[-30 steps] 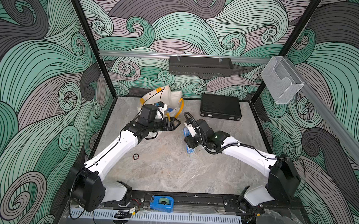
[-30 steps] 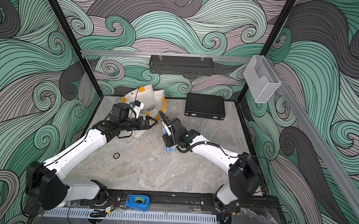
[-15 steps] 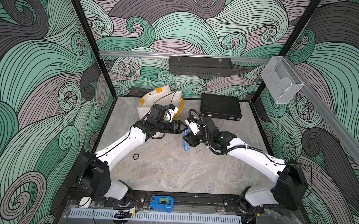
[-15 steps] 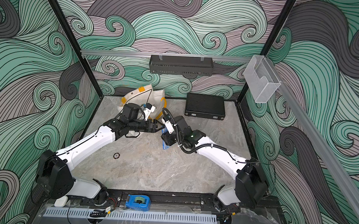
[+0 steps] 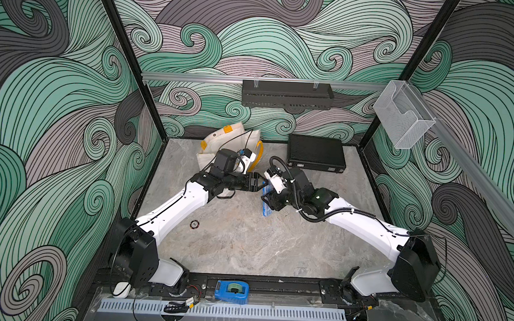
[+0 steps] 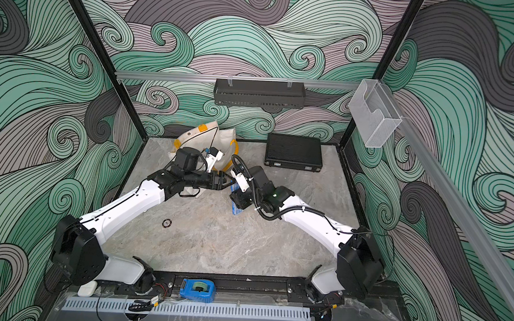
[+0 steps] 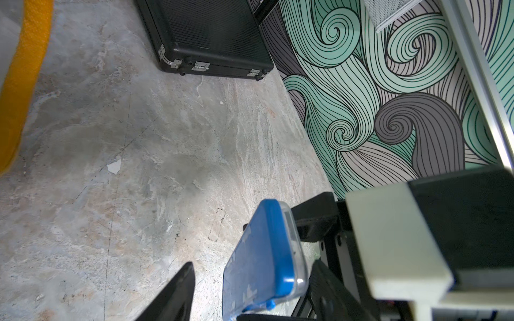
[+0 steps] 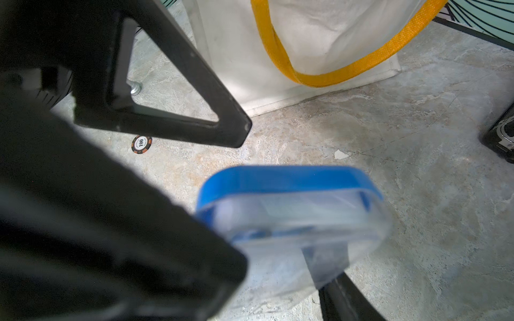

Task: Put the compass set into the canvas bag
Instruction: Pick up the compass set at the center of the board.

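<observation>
Left gripper (image 5: 261, 186) has reached compass set (image 5: 267, 208), jaws apart; right gripper (image 5: 271, 199) clamps it, long axis near-to-far.

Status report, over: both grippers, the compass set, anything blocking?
Right gripper shut on compass set. Left gripper open, straddling its free end. Canvas bag lies behind left arm; nothing else between.

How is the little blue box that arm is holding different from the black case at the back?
The slim blue plastic case with a clear lid is far smaller than the flat black hard case. The blue case is gripped on edge by the right gripper; the black case lies flat on the table. Both are closed rectangular cases.
</observation>
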{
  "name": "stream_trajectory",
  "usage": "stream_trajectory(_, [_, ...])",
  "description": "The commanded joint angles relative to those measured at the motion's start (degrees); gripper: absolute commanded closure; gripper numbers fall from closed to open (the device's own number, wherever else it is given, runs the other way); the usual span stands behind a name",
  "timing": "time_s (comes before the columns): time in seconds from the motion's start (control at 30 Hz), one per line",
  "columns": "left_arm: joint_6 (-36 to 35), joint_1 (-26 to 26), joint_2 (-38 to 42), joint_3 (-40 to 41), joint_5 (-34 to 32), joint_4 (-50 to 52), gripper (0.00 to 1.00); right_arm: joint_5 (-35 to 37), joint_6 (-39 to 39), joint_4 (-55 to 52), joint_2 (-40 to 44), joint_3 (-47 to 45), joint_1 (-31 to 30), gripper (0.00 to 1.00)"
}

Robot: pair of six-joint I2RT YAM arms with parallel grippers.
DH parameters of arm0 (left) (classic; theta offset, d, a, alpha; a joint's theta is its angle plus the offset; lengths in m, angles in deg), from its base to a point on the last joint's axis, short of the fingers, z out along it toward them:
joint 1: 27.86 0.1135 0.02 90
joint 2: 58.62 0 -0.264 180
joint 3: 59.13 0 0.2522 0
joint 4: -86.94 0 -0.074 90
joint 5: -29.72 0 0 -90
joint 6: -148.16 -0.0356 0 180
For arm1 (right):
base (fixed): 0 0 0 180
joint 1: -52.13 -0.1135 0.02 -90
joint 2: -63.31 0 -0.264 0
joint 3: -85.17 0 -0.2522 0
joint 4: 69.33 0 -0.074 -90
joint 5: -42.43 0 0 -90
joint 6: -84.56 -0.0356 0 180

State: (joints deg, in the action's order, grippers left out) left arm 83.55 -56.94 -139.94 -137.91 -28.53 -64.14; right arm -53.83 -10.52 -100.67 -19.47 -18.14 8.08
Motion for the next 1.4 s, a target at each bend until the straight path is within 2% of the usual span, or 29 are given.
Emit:
stream_trajectory(0.0, [-2.3, -0.9, -1.5, -2.1, 2.2, 0.2, 0.38, -1.0, 0.7, 0.4, -0.9, 2.0, 0.2, 0.42])
stream_trajectory(0.23, [-3.2, -1.9, -2.0, -2.3, 2.1, 0.5, 0.47, -1.2, 0.8, 0.1, -1.8, 2.6, 0.2, 0.42])
stream_trajectory(0.47, [-2.8, -2.1, -2.9, -2.2, 2.0, 0.3, 0.65, -1.1, 0.4, 0.7, -2.0, 3.2, 0.2, 0.42])
stream_trajectory(0.83, [-1.7, -2.0, -3.4, -2.7, 2.9, -1.0, 0.79, -1.8, 0.4, 1.7, -1.8, 3.2, 0.2, 0.42])
stream_trajectory(1.0, [-1.3, -1.9, -3.8, -3.1, 2.8, -1.2, 0.83, -1.3, 0.5, 1.8, -2.0, 3.0, 0.3, 0.39])
stream_trajectory(1.27, [-0.6, -1.7, -4.0, -3.7, 1.3, -1.0, 0.87, 0.6, 0.2, 1.1, -2.6, 3.1, 0.2, 0.28])
stream_trajectory(1.37, [-0.5, -1.4, -4.2, -3.8, 0.4, -0.7, 0.88, 1.9, 0.1, 0.5, -2.3, 3.1, 0.3, 0.11])
